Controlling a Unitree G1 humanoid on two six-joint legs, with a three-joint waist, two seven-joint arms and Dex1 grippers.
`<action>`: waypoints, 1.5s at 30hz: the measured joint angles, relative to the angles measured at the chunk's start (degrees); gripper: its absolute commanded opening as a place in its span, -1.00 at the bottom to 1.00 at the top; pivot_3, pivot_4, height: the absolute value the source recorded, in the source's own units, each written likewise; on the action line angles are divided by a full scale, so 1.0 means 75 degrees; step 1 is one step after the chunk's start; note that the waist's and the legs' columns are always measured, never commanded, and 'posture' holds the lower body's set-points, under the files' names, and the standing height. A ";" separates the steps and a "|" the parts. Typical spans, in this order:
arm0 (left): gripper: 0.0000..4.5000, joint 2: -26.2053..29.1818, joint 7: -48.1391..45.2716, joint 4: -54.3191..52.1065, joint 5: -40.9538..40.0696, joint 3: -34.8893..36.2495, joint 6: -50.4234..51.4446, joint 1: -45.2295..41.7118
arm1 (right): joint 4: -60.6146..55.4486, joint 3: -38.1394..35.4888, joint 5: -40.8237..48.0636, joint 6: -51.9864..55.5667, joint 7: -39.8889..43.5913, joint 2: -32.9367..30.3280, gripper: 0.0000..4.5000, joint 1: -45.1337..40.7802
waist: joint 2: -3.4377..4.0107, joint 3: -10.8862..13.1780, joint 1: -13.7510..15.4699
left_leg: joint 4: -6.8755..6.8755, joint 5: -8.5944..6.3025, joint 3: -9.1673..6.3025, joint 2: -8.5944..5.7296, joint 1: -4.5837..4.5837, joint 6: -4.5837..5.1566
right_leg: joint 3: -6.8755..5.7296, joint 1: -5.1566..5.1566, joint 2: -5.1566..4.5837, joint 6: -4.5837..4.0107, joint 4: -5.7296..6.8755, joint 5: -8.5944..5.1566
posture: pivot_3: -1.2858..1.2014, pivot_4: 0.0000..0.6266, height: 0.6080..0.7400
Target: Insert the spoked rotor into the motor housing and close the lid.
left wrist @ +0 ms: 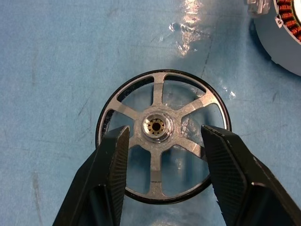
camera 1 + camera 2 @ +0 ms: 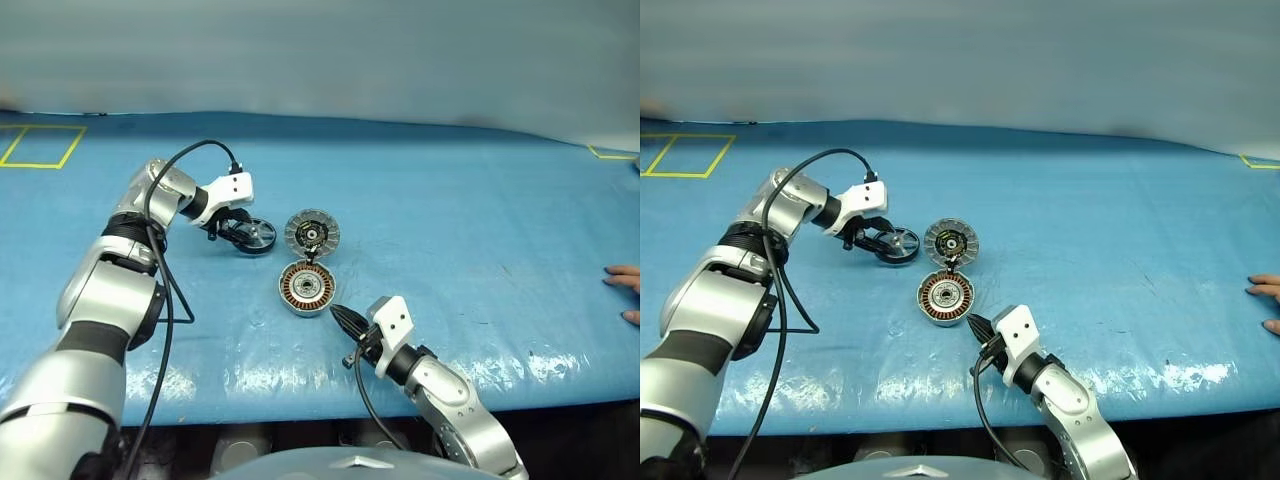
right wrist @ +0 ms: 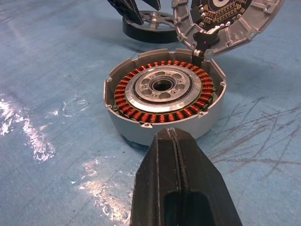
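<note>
The spoked rotor (image 1: 162, 136) lies flat on the blue desk (image 2: 480, 220), just to the left of the lid (image 2: 312, 232) and apart from it. The left pincer (image 1: 162, 176) reaches down over the rotor with its 2 black fingers (image 1: 113, 160) spread across the wheel, 1 on each side of the silver hub; it is released and grasps nothing.

The motor housing (image 3: 162, 99) stands open on the desk, with its copper windings facing up. The lid stands tilted back behind it, joined at the housing's far edge.

The right pincer (image 3: 176, 155) is clenched and empty, with its tip just in front of the housing's near wall.

A person's hand (image 2: 625, 290) rests at the right edge of the desk.
</note>
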 measured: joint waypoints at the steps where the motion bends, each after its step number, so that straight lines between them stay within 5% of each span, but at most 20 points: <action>1: 0.14 -0.0001 0.0003 0.0023 0.0026 0.0000 0.0000 -0.0002 | 0.0000 0.0000 -0.0003 0.0000 -0.0003 0.0003 -1.00 0.0000 | 0.0000 0.0000 0.0001 | 0.0002 0.0000 0.0000 0.0000 0.0000 0.0000 | 0.0000 0.0001 0.0000 0.0002 0.0000 0.0001 | 0.03 -0.52 1.00; 19: 0.14 -0.0173 -0.0105 0.0241 0.0619 -0.0175 -0.0282 -0.0054 | 0.0000 0.0004 -0.0012 0.0011 -0.0107 0.0130 -1.00 -0.0027 | 0.0000 0.0000 0.0006 | 0.0015 -0.0005 0.0002 -0.0001 -0.0003 0.0008 | 0.0001 0.0003 -0.0003 0.0009 0.0001 0.0006 | 0.03 -0.52 1.00; 24: -0.44 -0.0184 -0.0008 0.0247 0.0777 -0.0199 -0.0160 -0.0203 | 0.0000 0.0000 -0.0012 0.0011 -0.0117 0.0161 -1.00 -0.0039 | 0.0000 -0.0001 0.0006 | 0.0019 -0.0005 0.0000 -0.0001 0.0003 0.0008 | 0.0001 0.0010 -0.0003 0.0010 0.0004 0.0006 | 0.03 -0.52 1.00; 30: -0.44 -0.0040 -0.0077 0.0246 0.0729 -0.0117 -0.0147 -0.0178 | -0.0001 0.0001 -0.0013 0.0016 -0.0110 0.0145 -1.00 -0.0028 | 0.0000 0.0000 -0.0013 | 0.0031 -0.0005 0.0003 0.0000 -0.0001 0.0009 | 0.0005 0.0003 -0.0003 0.0010 0.0018 0.0007 | 0.03 -0.52 1.00; 39: -0.44 0.1919 -0.1671 -0.1677 0.0387 -0.0019 -0.0478 0.0487 | -0.0013 -0.0074 0.0100 0.0068 0.0031 -0.0120 -1.00 0.0079 | 0.0003 0.0003 0.0005 | 0.0031 -0.0006 0.0004 0.0031 -0.0004 0.0010 | 0.0003 -0.0001 -0.0013 -0.0002 0.0023 0.0000 | 0.03 -0.52 1.00; 45: -0.44 0.2994 -0.2076 -0.5113 -0.1946 -0.0192 0.0909 0.2169 | 0.0112 -0.0095 0.0167 -0.0283 0.0314 -0.0223 -1.00 0.0099 | 0.0007 0.0006 0.0035 | 0.0060 -0.0016 0.0009 0.0048 -0.0005 0.0027 | 0.0004 0.0010 -0.0024 -0.0020 0.0022 -0.0011 | 0.03 -0.52 1.00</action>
